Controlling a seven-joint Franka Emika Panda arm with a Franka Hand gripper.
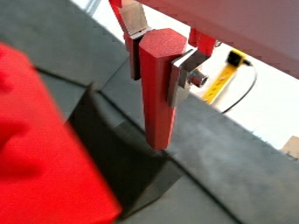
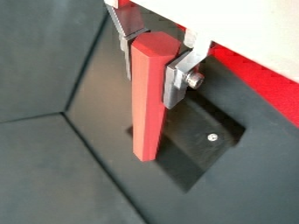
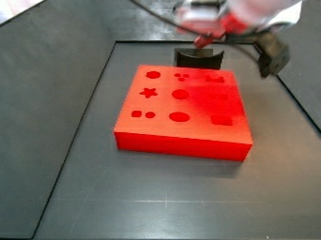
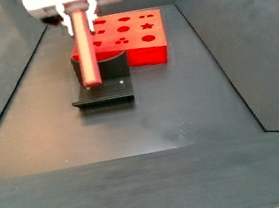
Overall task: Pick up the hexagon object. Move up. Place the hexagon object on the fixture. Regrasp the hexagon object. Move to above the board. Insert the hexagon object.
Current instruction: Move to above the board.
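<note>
Clamped between the flat silver fingers (image 2: 177, 74) of the gripper (image 1: 162, 54), the slim red-pink hexagon object (image 1: 158, 92) hangs tilted by its top end, its lower tip just above the dark fixture (image 4: 104, 92) in a side view. Picking up looks done; placing on the fixture seems under way. Regrasping, moving above the flat red-orange board (image 3: 183, 112) beyond the fingers, and insertion remain.

Gripper (image 1: 162, 54) clamped, pointing down at a slant
</note>
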